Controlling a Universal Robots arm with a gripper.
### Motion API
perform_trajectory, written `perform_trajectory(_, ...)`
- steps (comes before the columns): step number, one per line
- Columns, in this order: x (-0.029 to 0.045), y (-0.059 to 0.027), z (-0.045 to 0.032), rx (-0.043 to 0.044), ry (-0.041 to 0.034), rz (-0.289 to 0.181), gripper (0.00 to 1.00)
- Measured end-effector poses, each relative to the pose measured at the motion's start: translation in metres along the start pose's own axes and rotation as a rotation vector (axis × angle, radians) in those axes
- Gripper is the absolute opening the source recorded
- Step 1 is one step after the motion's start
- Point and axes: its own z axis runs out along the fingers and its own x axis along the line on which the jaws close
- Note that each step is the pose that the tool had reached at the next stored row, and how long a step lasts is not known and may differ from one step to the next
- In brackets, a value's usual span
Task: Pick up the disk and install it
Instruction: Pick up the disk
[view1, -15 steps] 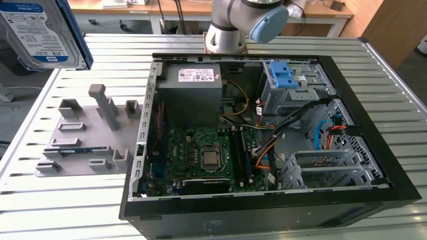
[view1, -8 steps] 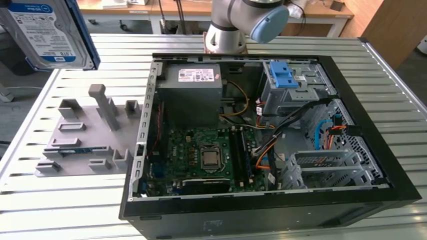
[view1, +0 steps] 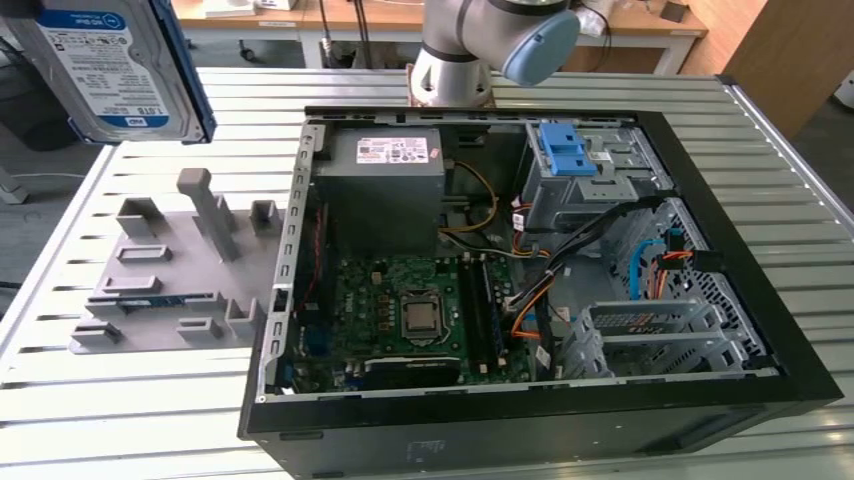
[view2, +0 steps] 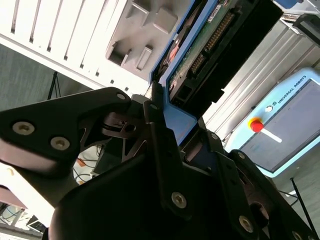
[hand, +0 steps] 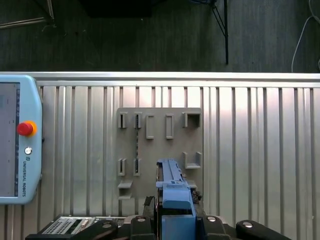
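First wrist view: disk (hand: 175, 194) in the hand (hand: 175, 223), above grey fixture (hand: 160, 150)

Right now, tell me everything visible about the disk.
The flat rectangular silver-metal disk hangs in the air at the exterior view's upper left, clear of the open black computer case. It carries a white-and-blue label and sits in a blue plastic carrier frame. The second wrist view shows its green circuit board and connector edge. The black tool is clamped on the frame, holding it over the grey plastic fixture on the slatted metal table; nothing else touches it.
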Motion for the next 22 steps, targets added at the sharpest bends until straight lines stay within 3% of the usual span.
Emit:
perform_trajectory(4, 0.0115, -0.0007, -0.0001, 0.0001, 0.0006, 0.0, 0.36)
perform_trajectory(7, 0.016, -0.0052, -0.0003, 0.0001, 0.0004, 0.0, 0.36)
perform_trajectory(22, 0.0176, -0.0497, -0.0011, -0.0004, 0.0026, 0.0, 0.36)
